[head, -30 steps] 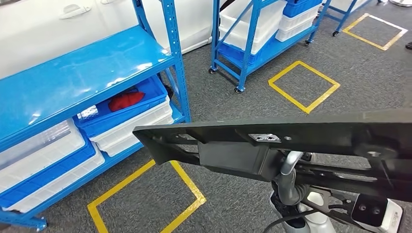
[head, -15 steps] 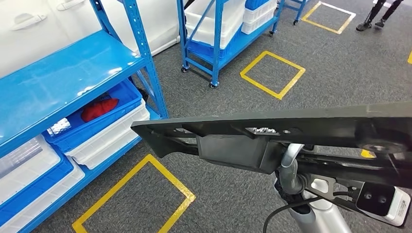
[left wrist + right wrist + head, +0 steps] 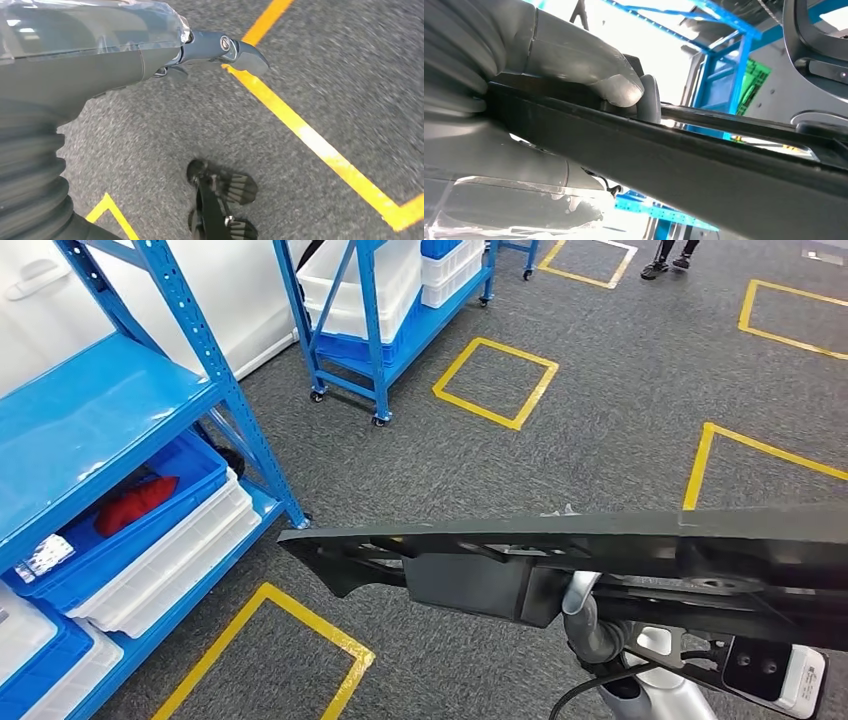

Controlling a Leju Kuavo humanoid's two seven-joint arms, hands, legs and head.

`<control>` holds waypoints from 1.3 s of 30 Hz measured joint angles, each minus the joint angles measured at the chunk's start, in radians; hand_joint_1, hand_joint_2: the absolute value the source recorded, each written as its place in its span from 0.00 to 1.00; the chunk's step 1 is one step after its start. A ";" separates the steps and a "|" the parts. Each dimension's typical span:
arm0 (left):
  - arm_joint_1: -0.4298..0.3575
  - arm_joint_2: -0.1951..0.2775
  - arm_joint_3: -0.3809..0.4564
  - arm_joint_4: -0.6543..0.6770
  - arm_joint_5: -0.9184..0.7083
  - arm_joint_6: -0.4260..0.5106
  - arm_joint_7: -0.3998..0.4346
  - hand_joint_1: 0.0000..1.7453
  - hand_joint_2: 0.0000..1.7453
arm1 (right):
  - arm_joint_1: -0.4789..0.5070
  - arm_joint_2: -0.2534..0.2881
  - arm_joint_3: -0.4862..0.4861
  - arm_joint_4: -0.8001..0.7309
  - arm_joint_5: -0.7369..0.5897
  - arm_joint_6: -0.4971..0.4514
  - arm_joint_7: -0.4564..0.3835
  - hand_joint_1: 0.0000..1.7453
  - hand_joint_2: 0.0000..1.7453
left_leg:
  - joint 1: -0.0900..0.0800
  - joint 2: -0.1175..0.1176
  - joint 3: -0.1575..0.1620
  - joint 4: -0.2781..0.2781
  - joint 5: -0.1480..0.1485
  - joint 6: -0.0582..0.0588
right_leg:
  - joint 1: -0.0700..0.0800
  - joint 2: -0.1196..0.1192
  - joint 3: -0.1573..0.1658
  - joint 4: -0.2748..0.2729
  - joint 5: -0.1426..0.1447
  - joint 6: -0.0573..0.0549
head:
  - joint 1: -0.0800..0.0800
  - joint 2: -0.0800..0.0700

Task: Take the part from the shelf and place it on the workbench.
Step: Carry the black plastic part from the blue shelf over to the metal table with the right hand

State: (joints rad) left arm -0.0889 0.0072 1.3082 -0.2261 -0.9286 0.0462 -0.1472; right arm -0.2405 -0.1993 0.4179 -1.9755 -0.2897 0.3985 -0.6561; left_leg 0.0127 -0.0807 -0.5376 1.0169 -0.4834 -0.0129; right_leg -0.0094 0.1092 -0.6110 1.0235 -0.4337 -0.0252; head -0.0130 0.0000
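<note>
A long black plastic part stretches level across the lower head view, from the middle out past the right edge. My right hand grips it: in the right wrist view the thick grey thumb presses on the part's dark edge, and the rest of the hand lies under it. In the head view the part hides most of that hand, and the silver right arm shows beneath it. My left hand hangs over the grey carpet with a dark finger held out straight, holding nothing.
A blue shelf stands at the left, with white and blue bins below and a red thing in one bin. A wheeled blue rack is farther back. Yellow tape squares mark the carpet. A person's feet are at the far top.
The camera has turned to the right: shelf, rack and floor squares have slid left in the picture. The part stays held in the same place in front of me.
</note>
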 joint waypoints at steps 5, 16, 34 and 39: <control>0.000 -0.015 0.000 0.000 -0.008 0.013 0.013 0.00 1.00 | 0.050 0.002 -0.019 0.001 0.035 0.074 0.000 1.00 1.00 | 0.002 0.037 0.013 -0.042 0.017 0.025 | -0.001 -0.011 -0.023 0.019 -0.010 0.033 | 0.000 0.000; 0.009 -0.062 0.000 0.000 -0.002 0.034 0.043 0.00 1.00 | 0.081 -0.015 -0.089 0.043 -0.015 0.128 0.000 1.00 1.00 | -0.021 0.175 0.009 -0.037 0.014 0.025 | 0.010 -0.175 0.040 -0.021 -0.028 0.022 | 0.000 0.000; 0.001 -0.068 0.019 0.000 0.023 0.036 0.034 0.00 1.00 | -0.156 -0.085 0.076 0.117 -0.193 -0.096 0.001 1.00 1.00 | 0.003 0.048 -0.031 0.051 -0.013 -0.002 | 0.000 -0.014 0.011 -0.019 0.004 0.011 | 0.000 0.000; 0.000 -0.069 0.019 0.000 0.022 0.033 0.030 0.00 1.00 | -0.180 -0.113 0.120 0.123 -0.180 -0.113 0.000 1.00 1.00 | -0.003 0.091 -0.003 -0.031 0.019 0.039 | -0.002 -0.093 -0.110 0.206 -0.110 0.045 | 0.000 0.000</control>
State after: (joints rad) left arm -0.0894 -0.0618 1.3272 -0.2258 -0.9062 0.0790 -0.1170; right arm -0.4201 -0.3127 0.5376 -1.8527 -0.4702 0.2853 -0.6557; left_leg 0.0095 0.0100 -0.5403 0.9854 -0.4644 0.0259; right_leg -0.0118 0.0164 -0.7212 1.2292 -0.5435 0.0200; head -0.0129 0.0000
